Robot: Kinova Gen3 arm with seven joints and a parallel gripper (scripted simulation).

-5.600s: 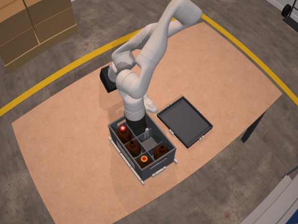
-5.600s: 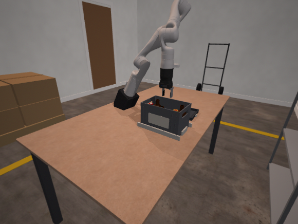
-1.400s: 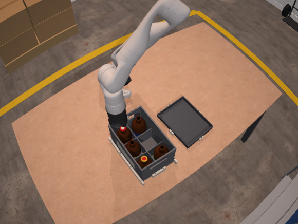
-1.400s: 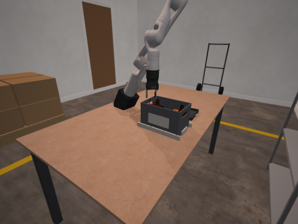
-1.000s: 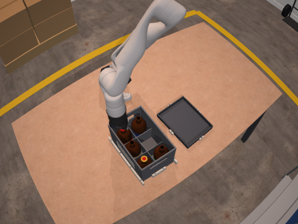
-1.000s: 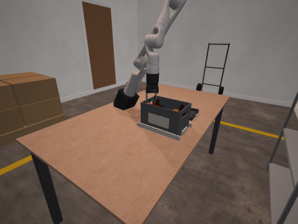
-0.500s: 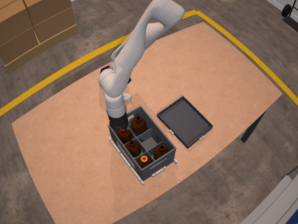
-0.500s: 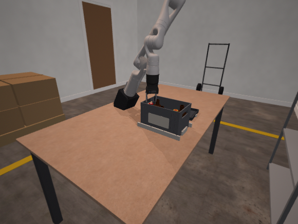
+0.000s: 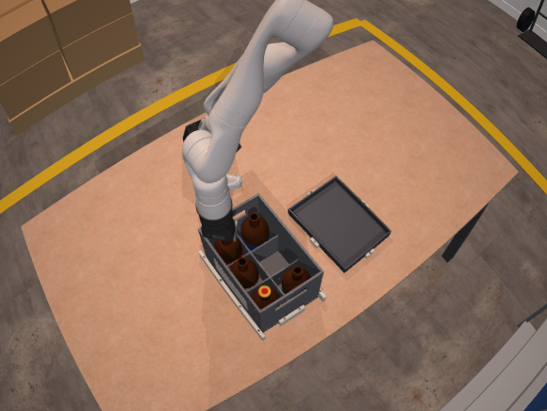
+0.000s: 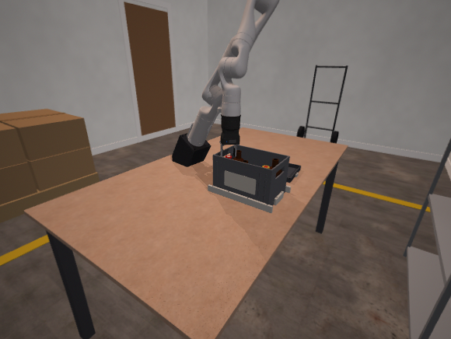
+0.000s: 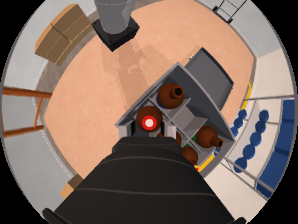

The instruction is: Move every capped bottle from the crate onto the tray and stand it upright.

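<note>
Cardboard boxes [image 9: 66, 52] and a hand truck [image 10: 324, 103] stand around a bare room where a tan counter [image 10: 155, 218] carries a dark crate [image 9: 302, 294] and, just beside it, a dark tray [image 9: 339, 221] with nothing on it yet.

Five brown bottles stand in the crate. Two wear caps: one with a red cap [image 11: 148, 121] in a corner cell beneath the arm, and one with a yellow-ringed cap [image 9: 265, 292] at the other end of that row. Three bottles are open, among them the one next to the arm [image 9: 255, 227].

The hand [image 10: 228, 149] hangs open and empty over the red-capped bottle, fingers down at the crate's rim. My guess is that this is the reach for a first pick; next comes a straight drop astride the neck, then closing.

From above, the wrist hides that bottle's cap; the wrist camera shows it, centred.
</note>
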